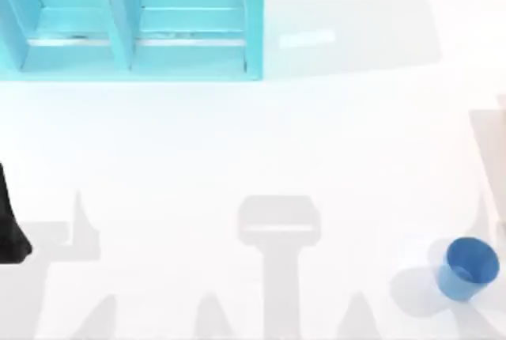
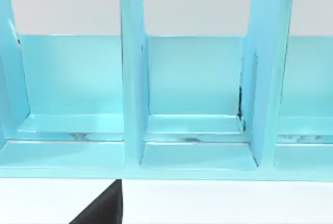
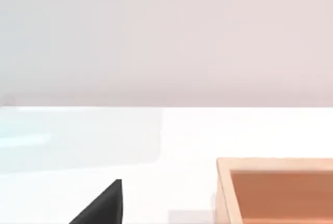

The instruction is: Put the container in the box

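**A:** The container (image 1: 470, 267), a small round blue plastic tub with a slight taper and a darker blue inside, where does it stand relative to the left pincer (image 1: 11, 225)?

**B:** Well apart from it. The left pincer is a dark shape at the left edge of the white bench (image 1: 237, 150) in the top view, about halfway down. I cannot tell whether its fingers are open or closed. A black wedge (image 2: 101, 206) at the lower edge of the left wrist view is part of it.

**A:** And what lies just ahead of that pincer?

**B:** A large turquoise partitioned structure (image 2: 197, 104) with upright dividers and open bays, seen close in the left wrist view. In the top view it occupies the far left corner of the bench (image 1: 134, 24).

**A:** Then the tub?

**B:** It stands upright, mouth up, at the near right corner of the bench, alone, touching nothing, far from the turquoise structure.

**A:** The right pincer?

**B:** A black wedge (image 3: 101, 206) at the lower edge of the right wrist view belongs to it; its state I cannot tell. Beyond it sits a shallow tan wooden box (image 3: 223, 187) with an orange-brown interior, open at the top. In the top view a tan sliver of that box (image 1: 500, 119) shows at the right edge, farther back than the tub and apart from it.
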You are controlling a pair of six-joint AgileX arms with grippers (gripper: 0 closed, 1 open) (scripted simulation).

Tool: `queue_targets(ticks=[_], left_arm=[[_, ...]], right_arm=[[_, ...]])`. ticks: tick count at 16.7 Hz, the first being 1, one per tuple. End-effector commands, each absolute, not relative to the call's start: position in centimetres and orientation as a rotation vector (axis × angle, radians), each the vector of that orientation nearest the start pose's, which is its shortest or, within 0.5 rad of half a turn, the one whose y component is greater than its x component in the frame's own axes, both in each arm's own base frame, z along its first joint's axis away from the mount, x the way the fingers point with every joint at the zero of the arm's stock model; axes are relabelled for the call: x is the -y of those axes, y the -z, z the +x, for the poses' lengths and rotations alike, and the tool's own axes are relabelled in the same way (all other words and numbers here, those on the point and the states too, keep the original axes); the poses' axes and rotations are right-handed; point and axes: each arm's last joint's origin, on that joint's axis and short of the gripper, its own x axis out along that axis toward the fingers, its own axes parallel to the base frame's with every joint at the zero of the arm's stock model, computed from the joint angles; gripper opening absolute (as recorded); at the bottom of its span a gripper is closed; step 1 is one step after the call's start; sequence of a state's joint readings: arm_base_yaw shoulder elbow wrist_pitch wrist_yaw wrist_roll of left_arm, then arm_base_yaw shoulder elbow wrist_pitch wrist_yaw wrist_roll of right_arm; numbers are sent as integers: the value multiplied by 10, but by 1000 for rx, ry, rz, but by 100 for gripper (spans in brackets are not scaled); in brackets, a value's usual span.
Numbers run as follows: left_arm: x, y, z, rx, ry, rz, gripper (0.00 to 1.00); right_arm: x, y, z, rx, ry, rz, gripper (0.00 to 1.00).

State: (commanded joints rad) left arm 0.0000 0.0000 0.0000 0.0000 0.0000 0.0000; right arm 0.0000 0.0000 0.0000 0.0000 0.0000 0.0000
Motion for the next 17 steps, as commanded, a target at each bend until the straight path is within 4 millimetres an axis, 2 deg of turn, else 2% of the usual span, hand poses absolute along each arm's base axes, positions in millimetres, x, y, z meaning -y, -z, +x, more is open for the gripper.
queue_targets(ticks=[4, 7, 11, 17], left_arm=[[1, -160, 106, 0, 0, 0, 100], [1, -160, 106, 0, 0, 0, 100], [1, -160, 106, 0, 0, 0, 100], [1, -160, 106, 0, 0, 0, 100]], right_arm=[[0, -164, 106, -33, -9, 7, 100], [-3, -179, 109, -162, -36, 32, 100], [-11, -205, 125, -478, -72, 67, 100], [-34, -236, 172, -1006, -80, 80, 100]])
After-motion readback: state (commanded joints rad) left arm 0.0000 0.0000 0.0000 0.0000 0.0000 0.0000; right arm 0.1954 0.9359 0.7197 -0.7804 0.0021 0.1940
